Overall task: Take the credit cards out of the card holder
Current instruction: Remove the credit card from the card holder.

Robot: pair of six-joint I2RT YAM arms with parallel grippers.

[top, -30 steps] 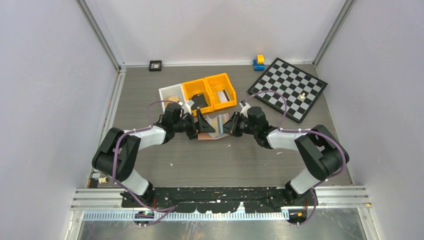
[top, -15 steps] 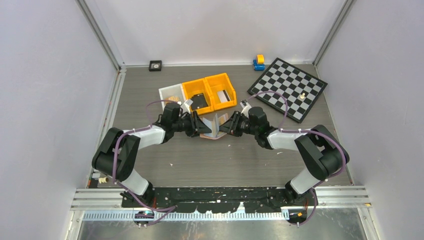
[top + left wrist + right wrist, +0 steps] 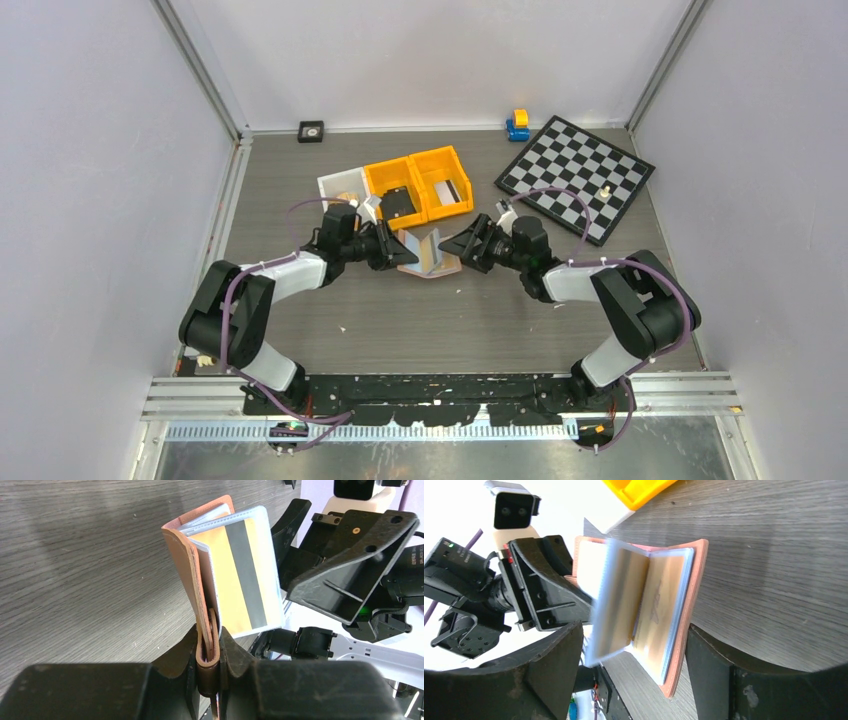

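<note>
The card holder [image 3: 430, 256], a tan-pink bifold, stands half open on edge between the two arms. My left gripper [image 3: 400, 250] is shut on its left cover and snap tab [image 3: 210, 652], seen close in the left wrist view [image 3: 209, 641]. A yellow credit card [image 3: 240, 575] with a dark stripe sits in a clear pocket of the holder [image 3: 182, 545]. My right gripper [image 3: 455, 245] is open; in its wrist view [image 3: 631, 650] its fingers [image 3: 706, 647] straddle the holder's right cover [image 3: 696, 575] without closing on it. More cards [image 3: 659, 610] show in the pockets.
Two orange bins [image 3: 420, 185] and a white tray [image 3: 335, 185] stand just behind the holder. A chessboard [image 3: 577, 175] lies at the back right, with a blue and yellow toy [image 3: 517, 124] beside it. A small black item [image 3: 311, 130] sits by the back wall.
My left gripper has closed on the holder's left cover. My right gripper has opened, let go of the holder and moved slightly to the right. The holder now stands more upright.
</note>
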